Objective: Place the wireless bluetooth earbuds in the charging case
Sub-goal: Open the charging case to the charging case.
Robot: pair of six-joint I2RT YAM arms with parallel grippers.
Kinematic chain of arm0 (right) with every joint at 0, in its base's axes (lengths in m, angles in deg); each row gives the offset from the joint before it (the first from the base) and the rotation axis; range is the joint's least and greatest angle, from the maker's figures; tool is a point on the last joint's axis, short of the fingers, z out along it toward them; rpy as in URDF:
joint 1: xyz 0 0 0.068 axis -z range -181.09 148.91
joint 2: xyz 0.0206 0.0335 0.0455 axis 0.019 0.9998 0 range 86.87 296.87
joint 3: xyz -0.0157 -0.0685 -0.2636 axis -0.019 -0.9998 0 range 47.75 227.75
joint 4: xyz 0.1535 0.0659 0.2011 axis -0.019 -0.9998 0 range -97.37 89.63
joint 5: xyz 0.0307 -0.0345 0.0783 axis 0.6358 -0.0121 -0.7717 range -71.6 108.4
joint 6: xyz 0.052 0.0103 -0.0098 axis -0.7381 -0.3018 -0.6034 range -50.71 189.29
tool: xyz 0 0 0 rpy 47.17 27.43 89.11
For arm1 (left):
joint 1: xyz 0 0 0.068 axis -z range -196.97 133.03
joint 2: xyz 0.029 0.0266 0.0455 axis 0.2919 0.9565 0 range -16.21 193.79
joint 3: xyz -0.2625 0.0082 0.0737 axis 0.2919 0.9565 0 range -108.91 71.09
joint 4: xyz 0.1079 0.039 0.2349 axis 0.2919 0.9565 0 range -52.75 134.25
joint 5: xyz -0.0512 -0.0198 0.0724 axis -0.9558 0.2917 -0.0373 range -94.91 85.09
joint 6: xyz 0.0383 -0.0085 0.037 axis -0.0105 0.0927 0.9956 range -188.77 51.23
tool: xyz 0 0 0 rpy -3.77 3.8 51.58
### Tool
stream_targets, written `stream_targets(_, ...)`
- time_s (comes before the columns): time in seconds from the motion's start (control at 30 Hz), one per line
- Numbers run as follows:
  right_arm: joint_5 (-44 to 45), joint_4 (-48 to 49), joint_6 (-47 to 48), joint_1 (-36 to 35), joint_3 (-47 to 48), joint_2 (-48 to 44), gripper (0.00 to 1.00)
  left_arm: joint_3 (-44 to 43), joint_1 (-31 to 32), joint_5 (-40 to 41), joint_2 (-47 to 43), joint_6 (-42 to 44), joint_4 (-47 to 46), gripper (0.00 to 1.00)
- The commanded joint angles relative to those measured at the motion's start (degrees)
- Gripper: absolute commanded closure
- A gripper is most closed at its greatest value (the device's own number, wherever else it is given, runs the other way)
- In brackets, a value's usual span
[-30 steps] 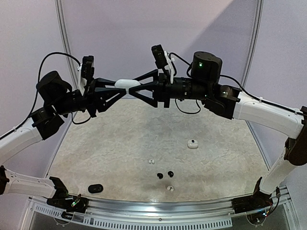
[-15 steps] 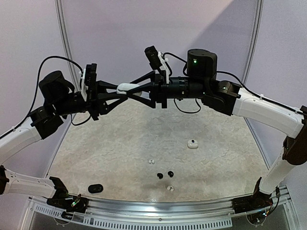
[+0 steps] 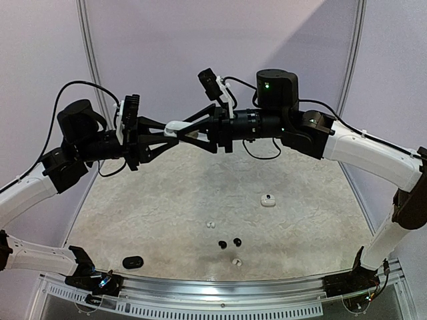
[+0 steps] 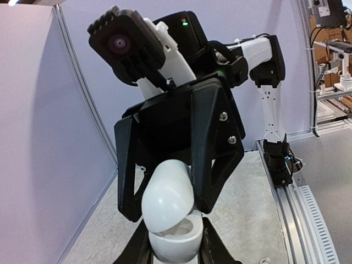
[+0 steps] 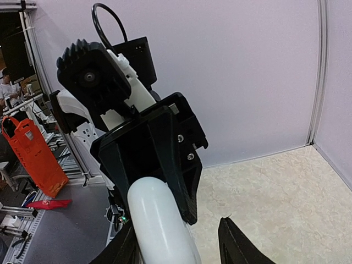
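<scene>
Both arms have dipped slightly, and the charging case (image 3: 177,125) now hangs tilted between them, high above the counter (image 3: 167,200). On the counter lie two black buds (image 3: 229,243), about three white buds (image 3: 211,225), a second white case (image 3: 268,200) and a black case (image 3: 133,262).

Left wrist view: the left jaws pinch the base, and the lid is cracked open.

Right wrist view: the right jaws are spread, one side on the lid, the other clear. The base wants a firm hold while the lid is levered gently about its hinge.

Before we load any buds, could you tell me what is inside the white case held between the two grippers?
The white case is ajar; the left wrist view shows part of a bare white hollow, no bud visible. Its lid covers the rest of the interior.
</scene>
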Motion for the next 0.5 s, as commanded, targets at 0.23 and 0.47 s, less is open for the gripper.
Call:
stream_targets(0.23,3.24,0.73,-9.02,4.36,2.01,2.47,0.54,0.5,1.17,-5.63,0.21,-1.89,0.64,1.0)
stream_targets(0.47,-1.91,0.73,-10.44,4.94,1.33,2.91,0.64,0.97,0.43,-4.67,0.17,-4.97,-1.59,1.0)
